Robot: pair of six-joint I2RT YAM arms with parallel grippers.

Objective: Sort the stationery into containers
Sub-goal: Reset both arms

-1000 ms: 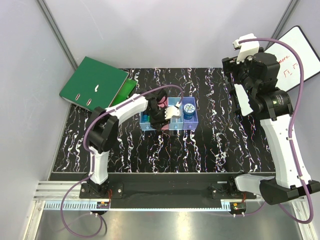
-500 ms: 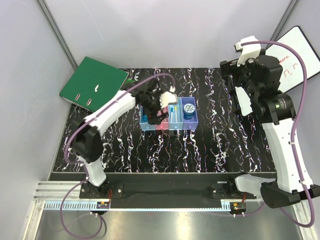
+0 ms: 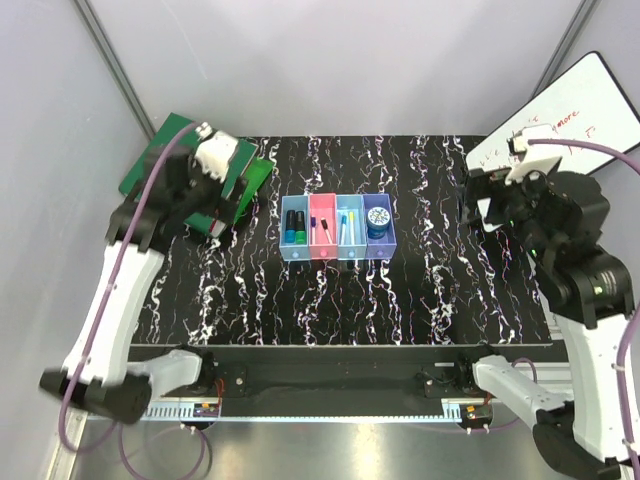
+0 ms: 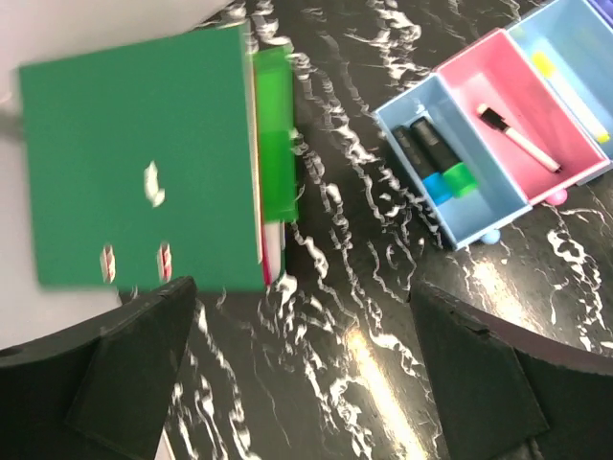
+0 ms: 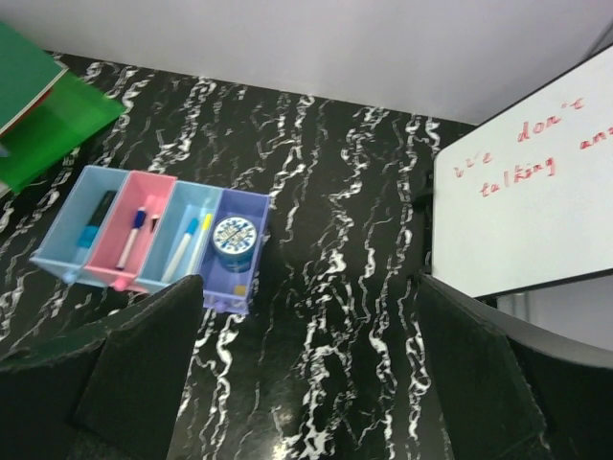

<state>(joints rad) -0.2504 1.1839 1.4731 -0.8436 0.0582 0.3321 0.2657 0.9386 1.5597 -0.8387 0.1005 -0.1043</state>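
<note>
Stationery (image 3: 378, 218) lies in containers (image 3: 338, 255), well apart from left pincer (image 4: 302, 383), right pincer (image 5: 306, 374).

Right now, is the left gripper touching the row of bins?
Apart. The top view shows the left gripper open over the green binder, with bare black table between it and the bins.

Four joined bins (image 3: 323, 253) on the tabletop (image 3: 430, 290): two markers (image 4: 436, 158) in the first, two pens (image 4: 522, 144) in the pink, two pens (image 5: 184, 247) in the third, one round tin (image 5: 233, 237) in the purple. Alongside: one green binder (image 4: 134, 163), one whiteboard (image 5: 536, 192), two arms (image 3: 115, 290).
</note>
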